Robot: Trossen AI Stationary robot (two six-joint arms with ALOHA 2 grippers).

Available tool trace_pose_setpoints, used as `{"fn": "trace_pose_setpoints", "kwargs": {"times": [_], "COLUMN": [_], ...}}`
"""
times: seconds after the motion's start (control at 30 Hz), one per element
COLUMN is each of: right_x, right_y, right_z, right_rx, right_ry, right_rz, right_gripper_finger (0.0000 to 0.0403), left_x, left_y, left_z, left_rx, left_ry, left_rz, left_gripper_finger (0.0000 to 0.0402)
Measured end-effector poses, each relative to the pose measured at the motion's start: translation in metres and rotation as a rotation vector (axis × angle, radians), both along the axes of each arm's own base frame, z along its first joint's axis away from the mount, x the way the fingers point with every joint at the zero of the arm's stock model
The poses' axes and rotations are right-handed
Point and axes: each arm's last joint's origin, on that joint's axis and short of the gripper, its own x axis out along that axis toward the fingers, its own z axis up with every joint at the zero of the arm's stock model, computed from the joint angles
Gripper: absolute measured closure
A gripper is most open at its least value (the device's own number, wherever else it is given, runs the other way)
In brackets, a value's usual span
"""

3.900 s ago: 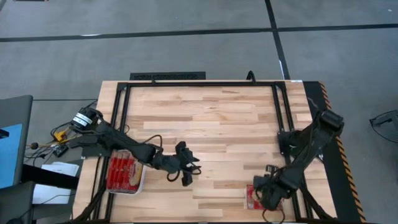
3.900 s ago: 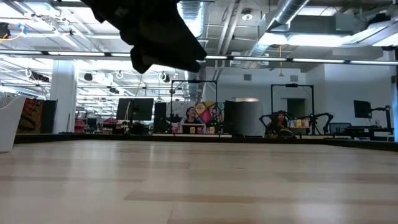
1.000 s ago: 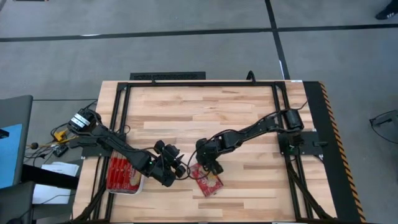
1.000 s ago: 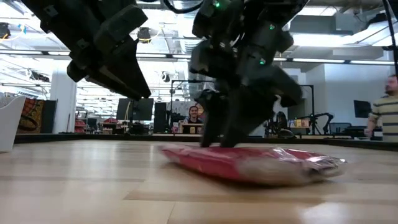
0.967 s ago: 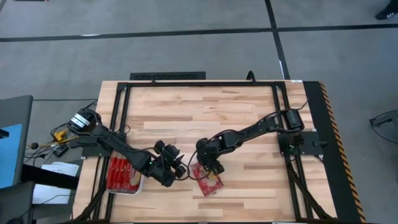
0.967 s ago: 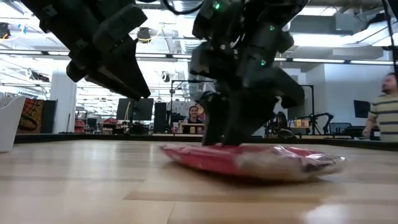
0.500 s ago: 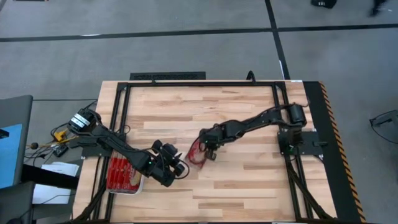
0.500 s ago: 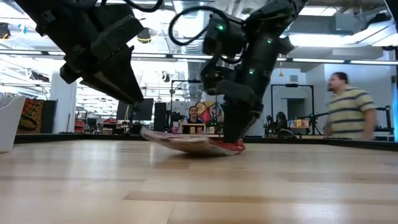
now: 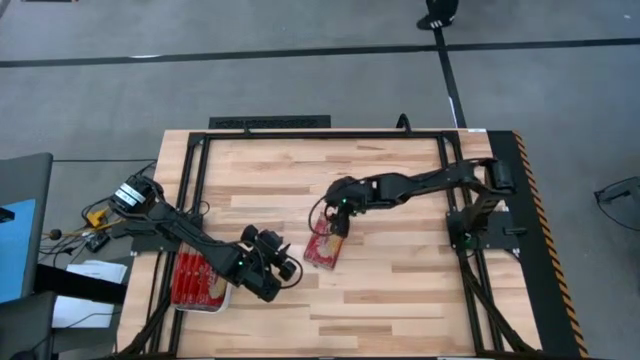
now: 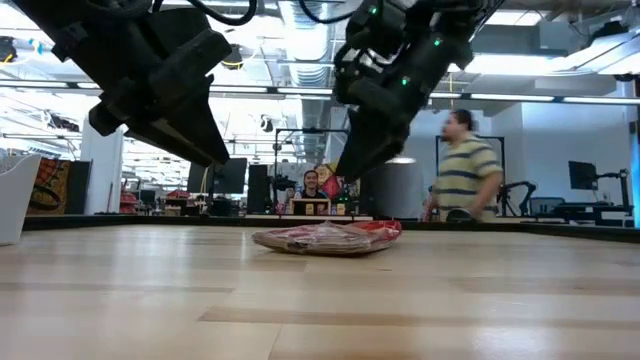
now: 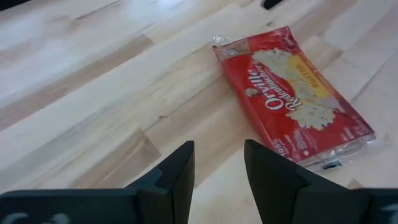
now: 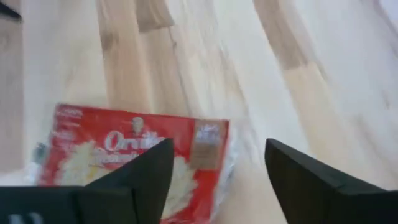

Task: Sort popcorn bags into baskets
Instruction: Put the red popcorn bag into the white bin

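The popcorn bag [image 9: 323, 246] lies flat, red, crinkled, apparently intact; right gripper [image 9: 338, 222] released above it, left gripper [image 9: 283, 268] parted, empty.

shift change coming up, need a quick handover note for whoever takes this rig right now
Right tool: open, empty, just above the far end of the loose popcorn bag.
Left tool: fingers apart, empty, near the front left, facing that bag.
Loose bag: flat on the table around mid-table, just released by the right tool.
White tray: at the front left edge, red bags already in it; count unclear.
Done: some bags binned, one brought to the middle.
Left: the right arm looks placed to pick up the loose bag and pass it to the left arm to put it in the tray.
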Motion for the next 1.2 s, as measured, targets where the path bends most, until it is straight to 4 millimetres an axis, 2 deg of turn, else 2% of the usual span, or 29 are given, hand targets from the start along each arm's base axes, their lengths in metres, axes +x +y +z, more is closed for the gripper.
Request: {"fn": "trace_pose_setpoints", "kwargs": {"times": [0.1,0.2,0.33,0.43,0.5,0.57,0.73,0.77,0.87,0.97,1.1,1.2], "right_x": [0.009,0.016,0.022,0.023,0.024,0.023,0.022,0.021,0.020,0.016,0.015,0.011], "right_y": [-0.006,-0.010,-0.010,-0.010,-0.009,-0.008,-0.009,-0.009,-0.009,-0.002,0.023,0.049], "right_z": [-0.013,-0.037,-0.062,-0.070,-0.075,-0.076,-0.077,-0.074,-0.066,-0.045,-0.007,0.012], "right_rx": [-0.034,0.003,0.010,0.011,0.023,0.037,0.049,0.052,0.025,-0.077,-0.291,-0.413], "right_ry": [-0.007,0.018,0.056,0.081,0.092,0.101,0.118,0.114,0.097,0.060,-0.056,-0.114], "right_rz": [0.106,0.159,0.184,0.195,0.203,0.211,0.192,0.184,0.128,0.090,0.102,0.132], "right_gripper_finger": [0.0117,0.0114,0.0122,0.0141,0.0170,0.0216,0.0367,0.0384,0.0384,0.0393,0.0395,0.0396], "left_x": [0.000,0.000,0.000,0.000,0.000,0.000,0.000,0.000,0.000,0.000,-0.004,-0.007], "left_y": [0.000,0.000,0.000,0.000,0.000,0.001,0.001,0.001,0.001,0.002,0.003,0.005], "left_z": [0.000,0.000,0.000,0.000,0.000,0.000,0.001,0.001,0.001,0.001,-0.002,-0.006], "left_rx": [-0.002,-0.005,-0.008,-0.008,-0.003,0.004,0.016,0.017,0.018,0.029,0.075,0.100], "left_ry": [-0.004,-0.007,-0.007,-0.006,-0.008,-0.014,-0.023,-0.023,-0.023,-0.036,-0.094,-0.125], "left_rz": [0.003,0.005,0.005,0.005,0.008,0.017,0.025,0.025,0.025,0.037,0.086,0.117], "left_gripper_finger": [0.0274,0.0274,0.0274,0.0274,0.0274,0.0274,0.0274,0.0274,0.0274,0.0274,0.0274,0.0274]}}
